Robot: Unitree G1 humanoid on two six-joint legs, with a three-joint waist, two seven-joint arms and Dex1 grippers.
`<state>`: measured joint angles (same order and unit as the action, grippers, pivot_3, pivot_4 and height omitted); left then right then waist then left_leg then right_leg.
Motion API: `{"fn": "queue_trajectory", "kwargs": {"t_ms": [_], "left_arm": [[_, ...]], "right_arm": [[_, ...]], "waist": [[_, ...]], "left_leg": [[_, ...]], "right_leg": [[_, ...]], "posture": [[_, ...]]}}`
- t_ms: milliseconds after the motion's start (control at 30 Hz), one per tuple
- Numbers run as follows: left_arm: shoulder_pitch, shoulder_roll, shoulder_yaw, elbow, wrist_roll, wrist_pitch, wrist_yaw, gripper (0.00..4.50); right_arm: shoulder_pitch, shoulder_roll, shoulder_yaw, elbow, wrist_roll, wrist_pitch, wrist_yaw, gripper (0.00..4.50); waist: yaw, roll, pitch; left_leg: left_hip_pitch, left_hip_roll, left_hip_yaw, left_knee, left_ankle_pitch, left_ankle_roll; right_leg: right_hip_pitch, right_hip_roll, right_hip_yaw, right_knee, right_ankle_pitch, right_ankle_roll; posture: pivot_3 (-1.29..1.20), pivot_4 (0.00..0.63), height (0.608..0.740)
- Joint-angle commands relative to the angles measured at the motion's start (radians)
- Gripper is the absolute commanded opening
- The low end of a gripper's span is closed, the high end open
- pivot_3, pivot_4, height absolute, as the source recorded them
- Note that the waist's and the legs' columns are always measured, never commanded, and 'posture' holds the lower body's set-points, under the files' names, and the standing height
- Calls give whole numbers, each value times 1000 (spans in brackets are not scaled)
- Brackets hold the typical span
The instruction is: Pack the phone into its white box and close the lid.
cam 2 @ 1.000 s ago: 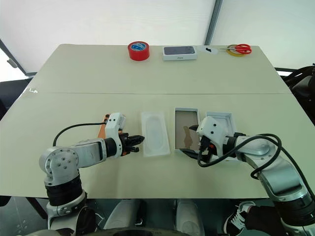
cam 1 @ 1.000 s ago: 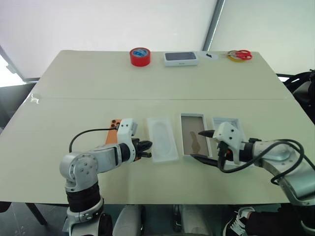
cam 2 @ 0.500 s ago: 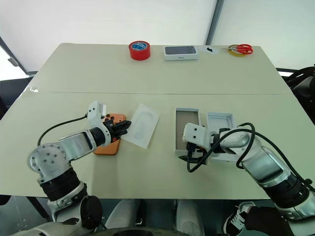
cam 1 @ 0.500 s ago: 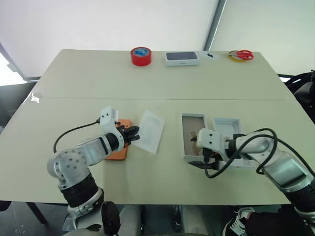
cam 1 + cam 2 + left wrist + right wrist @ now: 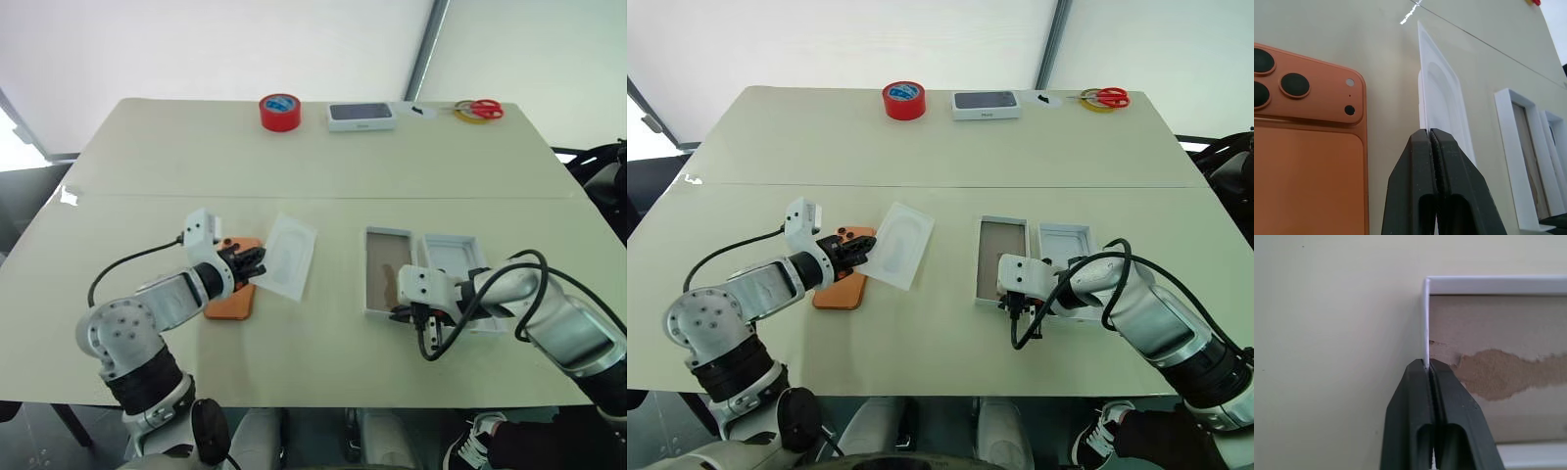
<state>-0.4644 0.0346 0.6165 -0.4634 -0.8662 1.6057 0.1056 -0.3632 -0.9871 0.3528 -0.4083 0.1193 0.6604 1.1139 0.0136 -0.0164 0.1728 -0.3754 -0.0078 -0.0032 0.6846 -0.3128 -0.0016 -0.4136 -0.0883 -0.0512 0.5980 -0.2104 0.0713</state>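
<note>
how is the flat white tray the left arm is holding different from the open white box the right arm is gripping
The white tray is a thin sheet with an oval recess, tilted, one edge pinched in the left end effector. The white box has raised walls and a brown floor, lying flat, its wall pinched by the right end effector. Both are white rectangles.

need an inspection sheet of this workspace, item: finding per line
surface: beige table, seam across its middle
job's things: flat orange phone camera side up; open shallow white cardboard box with brown floor; flat white tray with oval recess; white lid
clutter: red tape roll; small white box with dark phone picture; red-handled scissors
grippers: left gripper shut on the tray's edge; right gripper shut on the box wall
cables: black cable at left arm, black loops at right
surroundings: pale wall behind
</note>
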Motion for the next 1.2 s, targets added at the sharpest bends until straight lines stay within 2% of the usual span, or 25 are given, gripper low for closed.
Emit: {"fn": "queue_trajectory", "kwargs": {"t_ms": [33,167,333,433,667,800,900,933,1100,1200], "left_arm": [[-29,4,38,-4,-44,9,15,0],[-57,58,81,25,-45,9,19,0],[-111,148,133,95,-38,9,5,0],[-124,185,148,104,-52,9,4,0],[-123,195,174,98,-71,9,15,0],[-105,180,167,81,-76,9,18,0],[-108,169,166,79,-76,9,21,0],[-110,164,165,77,-78,9,22,0],[-127,134,162,68,-96,9,35,0],[-139,75,151,53,-122,9,62,0]], "right_arm": [[-23,-1,-4,-24,-28,-75,9,48],[-91,62,35,-21,-57,-96,6,48],[-214,215,150,48,-121,-118,-1,48],[-251,270,198,93,-151,-127,9,48],[-274,326,241,149,-185,-96,25,48],[-281,364,222,139,-167,38,11,48],[-279,369,219,114,-154,61,16,966],[-278,376,210,105,-145,70,12,1396],[-283,421,114,68,-85,115,-46,3928],[-274,406,9,22,-18,134,-51,3928]], "waist": [[0,0,0],[-5,-1,1],[-3,-3,2],[0,-3,2],[-2,-4,3],[-3,-4,3],[-3,-4,3],[-3,-4,3],[-3,-4,3],[2,-5,3]], "left_leg": [[0,0,0,0,0,0],[0,0,0,0,0,-1],[1,1,-2,-1,3,-6],[0,1,-3,-2,5,-8],[0,-1,-3,-2,8,-14],[0,0,-3,-3,8,-15],[1,0,-4,-3,7,-13],[1,0,-4,-3,7,-13],[1,0,-4,-3,7,-13],[0,0,-4,-3,7,-13]], "right_leg": [[0,0,0,0,0,0],[0,0,0,0,0,0],[-1,2,-2,2,0,0],[-1,1,-2,2,1,2],[0,-1,-2,1,2,3],[-1,0,-2,2,2,3],[-1,0,-3,2,3,2],[-1,0,-3,3,3,1],[-1,1,-3,3,3,2],[-1,0,-3,3,3,2]], "posture": [[0,150,740],[0,150,740],[0,150,740],[0,150,740],[0,150,740],[0,150,740],[0,150,740],[0,150,740],[0,150,740],[0,150,740]]}}
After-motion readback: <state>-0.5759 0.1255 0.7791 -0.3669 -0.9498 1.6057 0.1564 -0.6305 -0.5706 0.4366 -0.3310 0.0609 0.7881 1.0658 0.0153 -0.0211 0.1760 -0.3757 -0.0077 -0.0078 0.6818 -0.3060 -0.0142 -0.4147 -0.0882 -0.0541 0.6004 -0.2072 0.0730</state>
